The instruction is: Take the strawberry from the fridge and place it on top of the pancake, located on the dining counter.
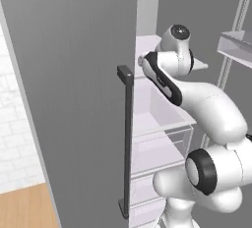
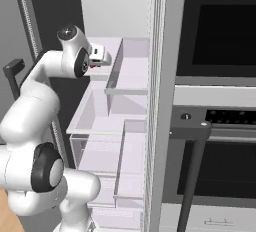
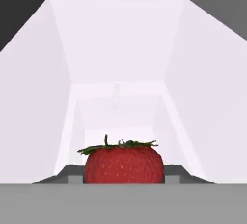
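Reaching into the open fridge (image 1: 74,99), a matte grey unit with a long dark bar handle (image 1: 126,143), the white arm is holding its gripper (image 2: 102,57) over a smooth white shelf (image 2: 131,73). In the hand view the strawberry (image 3: 124,164), plump, red and seed-dimpled under a ragged green cap, is sitting between the dark fingertips (image 3: 71,177). Whether they are pressing it cannot be told. Clear drawers (image 2: 100,148) are sitting below.

Red strawberry (image 3: 123,163) with green leaves on top, sitting upright on a white shelf inside the open grey fridge (image 1: 74,99).
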Available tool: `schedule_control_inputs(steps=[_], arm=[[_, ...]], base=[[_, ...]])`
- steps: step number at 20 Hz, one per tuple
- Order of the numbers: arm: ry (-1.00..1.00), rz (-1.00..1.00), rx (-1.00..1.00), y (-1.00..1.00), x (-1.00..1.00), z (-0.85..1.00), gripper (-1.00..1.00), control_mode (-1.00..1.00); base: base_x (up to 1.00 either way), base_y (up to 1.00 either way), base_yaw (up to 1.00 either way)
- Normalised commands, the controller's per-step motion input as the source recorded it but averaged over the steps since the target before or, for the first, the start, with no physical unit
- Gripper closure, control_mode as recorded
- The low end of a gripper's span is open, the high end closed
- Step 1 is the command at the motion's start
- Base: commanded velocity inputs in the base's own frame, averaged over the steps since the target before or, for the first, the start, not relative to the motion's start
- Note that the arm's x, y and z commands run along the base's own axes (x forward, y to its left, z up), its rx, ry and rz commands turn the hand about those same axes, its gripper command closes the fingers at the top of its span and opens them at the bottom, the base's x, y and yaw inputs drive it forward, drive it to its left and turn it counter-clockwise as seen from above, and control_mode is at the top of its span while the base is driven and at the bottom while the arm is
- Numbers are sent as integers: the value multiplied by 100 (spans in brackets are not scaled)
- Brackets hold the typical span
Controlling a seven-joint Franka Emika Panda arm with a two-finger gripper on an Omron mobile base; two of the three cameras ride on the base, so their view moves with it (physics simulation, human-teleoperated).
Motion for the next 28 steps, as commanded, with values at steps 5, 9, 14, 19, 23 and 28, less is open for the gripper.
schedule_control_inputs(steps=[5,9,14,19,23,28], arm=[[-11,0,1,-26,-81,41,100,-100],[-2,0,4,-19,-100,28,100,-100],[0,0,3,-3,-100,29,100,-100],[0,0,0,10,-100,7,100,-100],[1,0,0,33,-100,0,100,-100],[3,4,-3,35,-59,-7,100,-100]], base=[[0,0,0],[0,0,0],[0,0,0],[0,0,0],[0,0,0],[0,0,0]])
